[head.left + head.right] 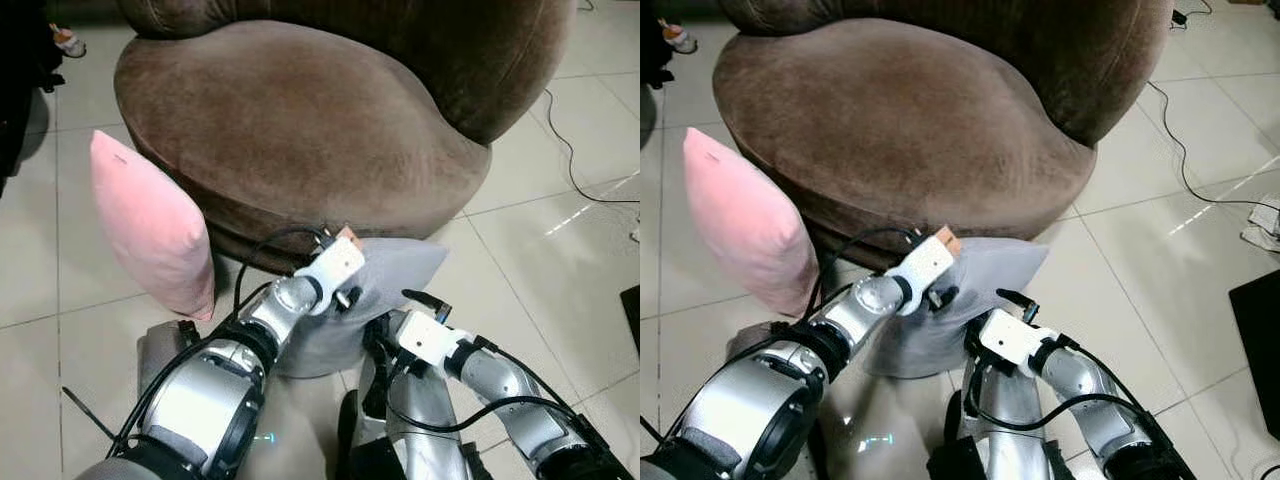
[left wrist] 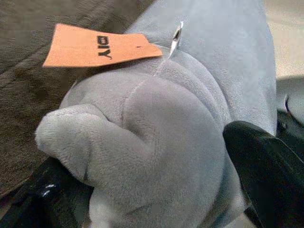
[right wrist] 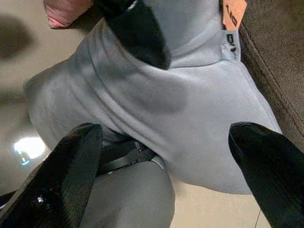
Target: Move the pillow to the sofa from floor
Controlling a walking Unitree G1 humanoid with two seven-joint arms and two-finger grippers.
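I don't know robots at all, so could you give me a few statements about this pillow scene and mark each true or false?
1. The left end effector is shut on the grey pillow. True: in the left wrist view its black fingers pinch a bunched corner of the plush.
2. The grey pillow already lies on the seat of the brown sofa. False: it is down on the tiled floor, against the sofa's base.
3. The pink pillow stands on the robot's left side, leaning against the sofa. True.
4. The right end effector is clamped on the pink pillow. False: its fingers are spread wide, facing the grey pillow.
5. An orange tag hangs from the grey pillow. True.
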